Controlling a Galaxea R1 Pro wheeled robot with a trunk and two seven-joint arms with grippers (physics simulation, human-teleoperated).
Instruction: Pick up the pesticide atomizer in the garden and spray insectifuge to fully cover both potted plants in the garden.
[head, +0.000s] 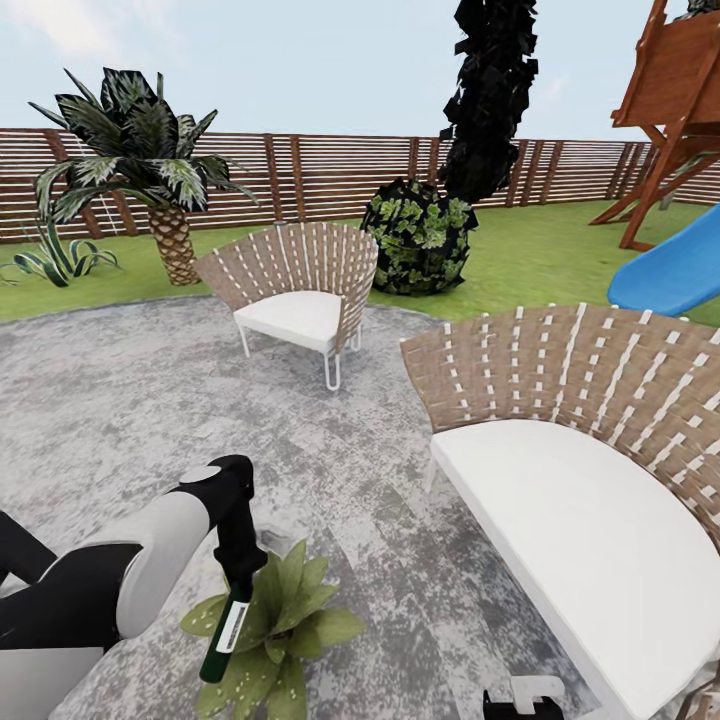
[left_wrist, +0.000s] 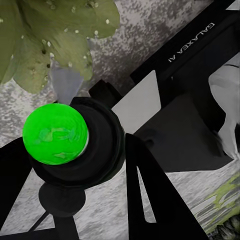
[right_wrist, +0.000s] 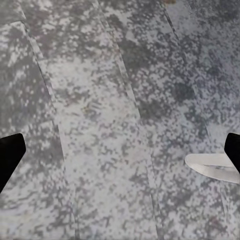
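Note:
My left gripper (head: 240, 562) is shut on the pesticide atomizer (head: 224, 628), a slim dark-green bottle with a white label that hangs tilted, its lower end over a potted plant (head: 285, 632). That plant is a low rosette of broad green leaves on the stone patio (head: 130, 400). In the left wrist view the atomizer's green dot (left_wrist: 55, 132) sits between the black fingers (left_wrist: 150, 192), with speckled leaves (left_wrist: 55, 35) just beyond it. My right gripper (right_wrist: 120, 152) is open above bare patio stone, and its top edge shows low in the head view (head: 525, 700). The second potted plant is out of view.
A wide woven seat with a white cushion (head: 590, 520) stands close on the right, and a smaller woven chair (head: 300, 295) further ahead. Beyond them are a palm (head: 150, 170), an agave (head: 60, 262), a round bush (head: 420, 240), the slatted fence (head: 330, 170) and a blue slide (head: 675, 265).

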